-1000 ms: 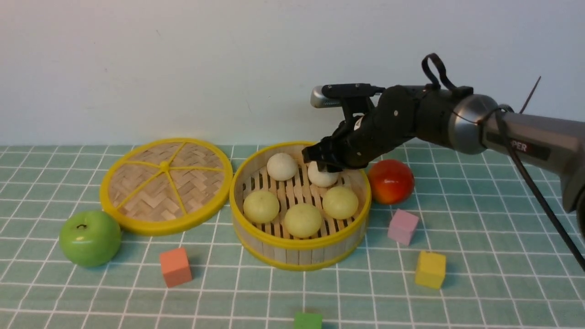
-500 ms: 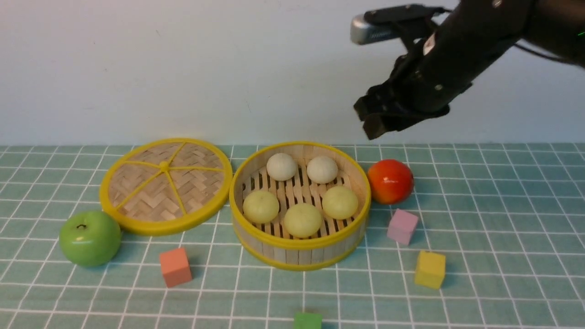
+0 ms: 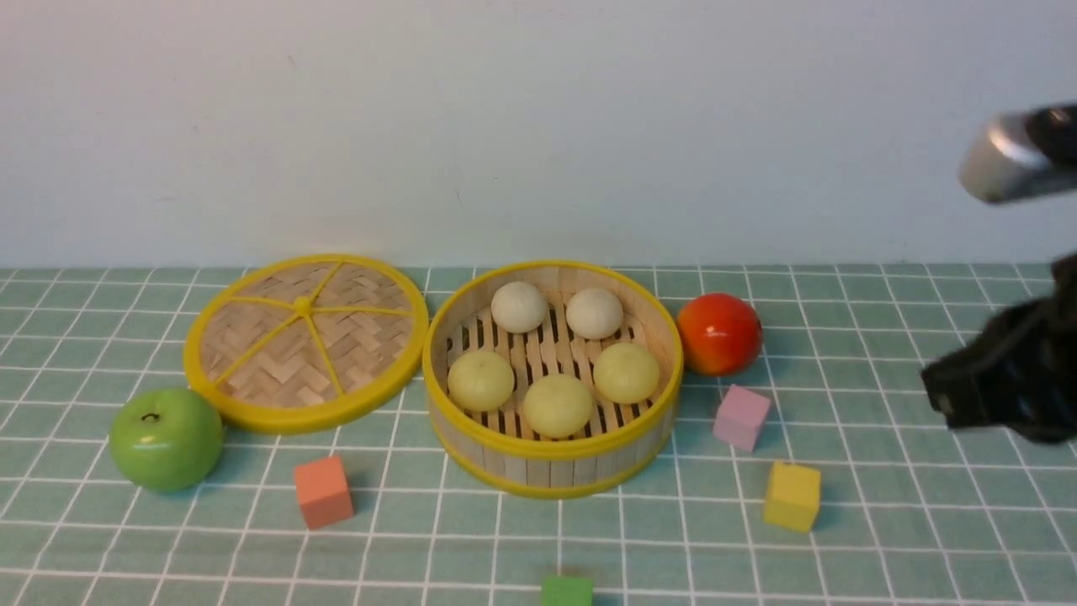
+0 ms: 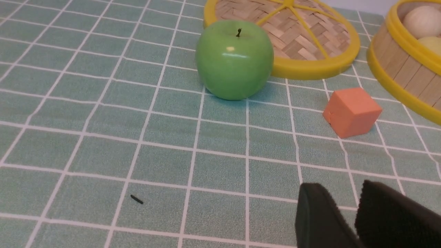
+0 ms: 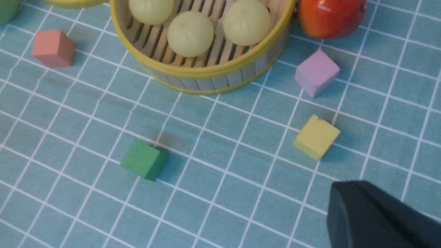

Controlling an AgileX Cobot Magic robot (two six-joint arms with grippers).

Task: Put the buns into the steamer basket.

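Pulled back to the far right edge since a second ago when over the basket (image 3: 551,471), right gripper (image 3: 959,400) now empty and pressed together, left gripper (image 4: 356,220) slightly parted over bare surface (image 4: 103,137), all five buns (image 3: 558,405) in basket, task looks done.
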